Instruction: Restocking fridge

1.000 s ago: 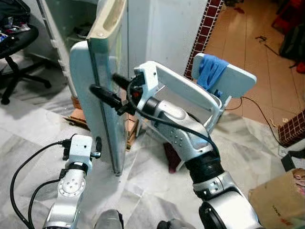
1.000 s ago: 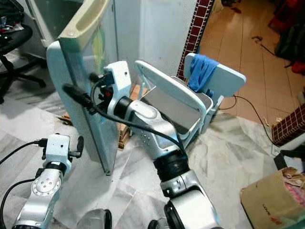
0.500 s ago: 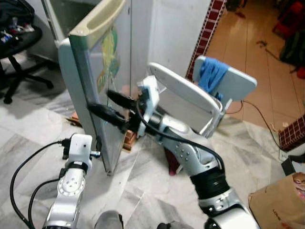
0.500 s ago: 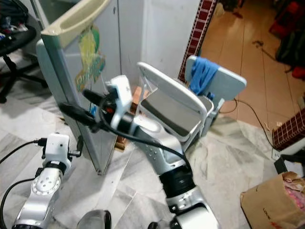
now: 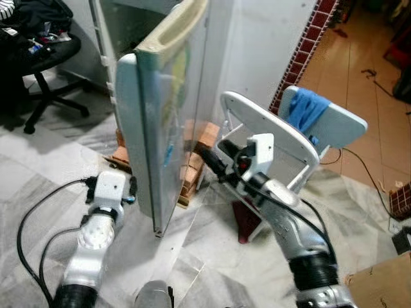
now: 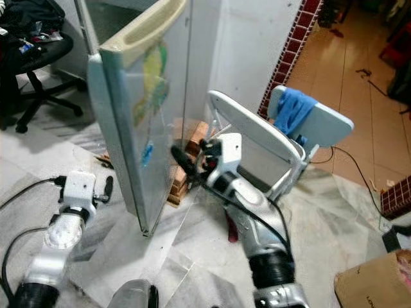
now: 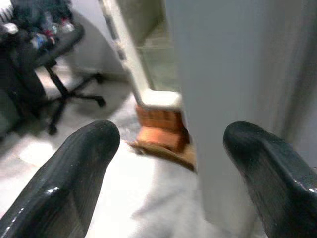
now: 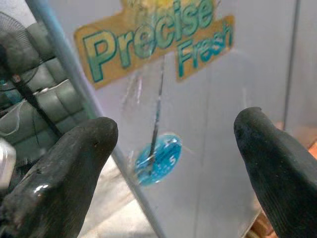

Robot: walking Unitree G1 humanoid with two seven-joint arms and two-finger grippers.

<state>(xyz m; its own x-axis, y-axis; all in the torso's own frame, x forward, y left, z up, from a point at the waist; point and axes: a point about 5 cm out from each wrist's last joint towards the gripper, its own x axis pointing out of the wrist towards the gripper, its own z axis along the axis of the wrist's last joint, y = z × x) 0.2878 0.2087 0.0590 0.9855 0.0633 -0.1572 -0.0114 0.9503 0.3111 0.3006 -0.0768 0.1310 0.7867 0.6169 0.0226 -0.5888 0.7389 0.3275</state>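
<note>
A pale fridge door (image 6: 138,122) is standing partly open in front of the robot, its edge facing the camera and a yellow and green sticker (image 8: 158,42) on its outer face, with the fridge (image 5: 138,25) behind it sitting on bricks (image 5: 196,151) over a marble floor (image 6: 192,256). The right gripper (image 8: 168,163) is pointing at the door's outer face, just short of it, its jaws spread wide and holding nothing, while the left gripper (image 7: 168,163) is hovering low near the door's bottom edge, jaws also wide apart and empty. A white folding chair (image 6: 257,144) is leaning to the right with a blue cloth (image 6: 292,112) draped behind it, and an office chair (image 5: 45,61) is sitting at far left.
</note>
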